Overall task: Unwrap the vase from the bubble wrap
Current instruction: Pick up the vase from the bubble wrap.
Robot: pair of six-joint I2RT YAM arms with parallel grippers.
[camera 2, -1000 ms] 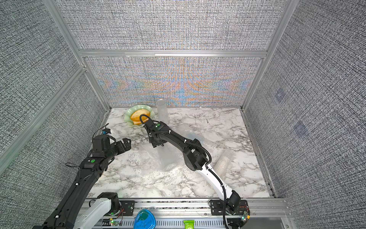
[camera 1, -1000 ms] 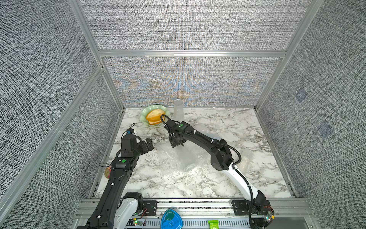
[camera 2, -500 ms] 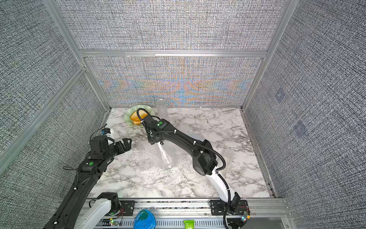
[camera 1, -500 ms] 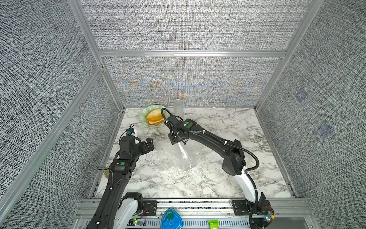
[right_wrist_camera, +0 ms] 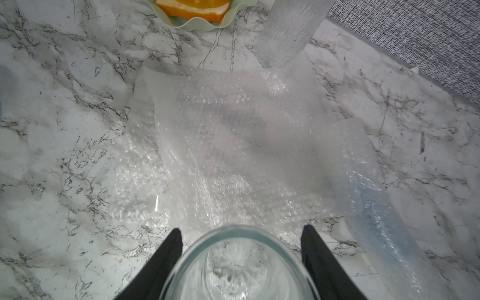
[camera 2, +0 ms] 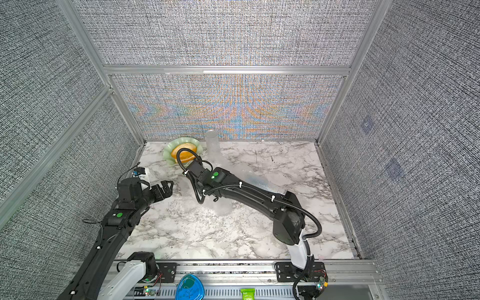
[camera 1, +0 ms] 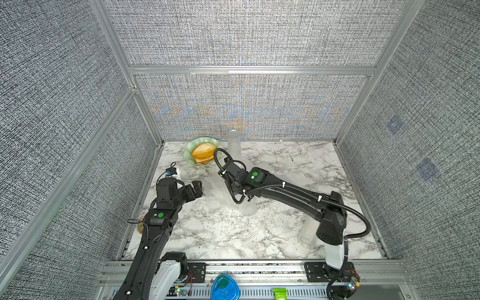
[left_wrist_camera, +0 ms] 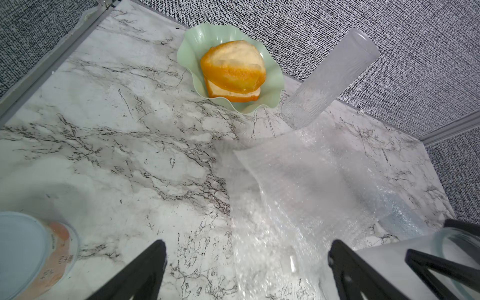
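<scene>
Nearest me, on the left edge of the white, grey-veined marble desk (camera 1: 220, 239), a can with a pale blue lid and orange label (left_wrist_camera: 28, 249) stood half hidden under the left arm in both top views.

Left gripper (left_wrist_camera: 248, 244): jaws spread wide, nothing between them. It hovered over the desk at the near-left edge of the bubble wrap (left_wrist_camera: 298, 192), not touching it as far as I could see.

Right gripper (right_wrist_camera: 241, 230): jaws about half spread, one finger on each side of the clear glass vase (right_wrist_camera: 239, 270), which it held by the rim. The left wrist view showed the same rim with the black fingers (left_wrist_camera: 426, 262) against it. In both top views the arm hid the gripper itself. I couldn't tell there whether any wrap clung to the vase body.

The clear, colourless bubble wrap lay spread flat and crinkled on the desk just beyond both grippers, mid-desk. A second bluish, loosely rolled piece of wrap (right_wrist_camera: 374, 207) lay beside it on the right, edges touching or overlapping.

Further back, a pale green wavy-rimmed bowl (left_wrist_camera: 192, 54) held an orange-and-white food piece (left_wrist_camera: 233, 70). Just right of it a tall, textured clear glass cylinder (camera 1: 233, 142) stood upright close to the back wall, with the far corner of the flat sheet reaching its base.
</scene>
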